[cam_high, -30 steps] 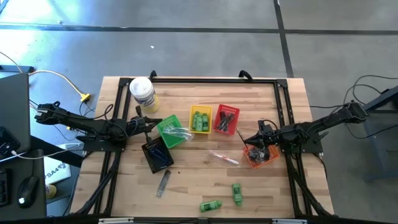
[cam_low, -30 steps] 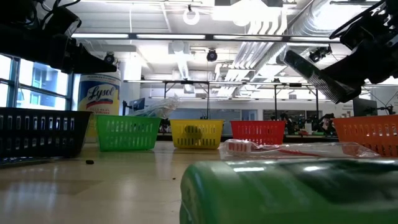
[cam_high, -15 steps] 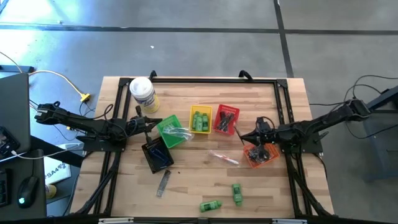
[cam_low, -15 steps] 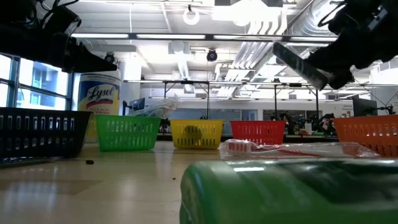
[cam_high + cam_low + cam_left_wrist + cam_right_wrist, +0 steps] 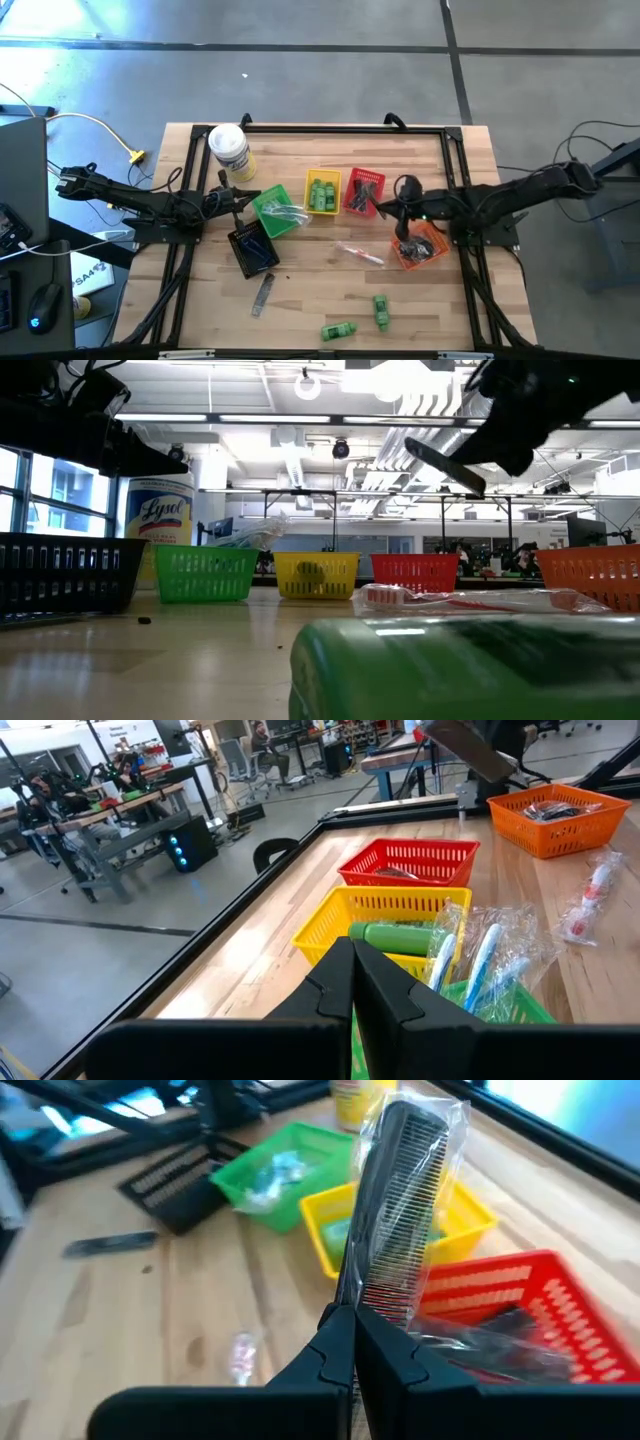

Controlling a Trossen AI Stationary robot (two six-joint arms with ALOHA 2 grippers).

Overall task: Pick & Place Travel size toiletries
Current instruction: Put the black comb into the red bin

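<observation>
Wooden surface on grey concrete floor. Yellow basket holds green bottles; red basket combs. Right pincer grips wrapped comb; left pincer closed, empty.

The right gripper pinches a black comb in clear wrap — slanted at the red basket's edge. Beyond sit a yellow basket and a green basket — on the wooden table.
</observation>
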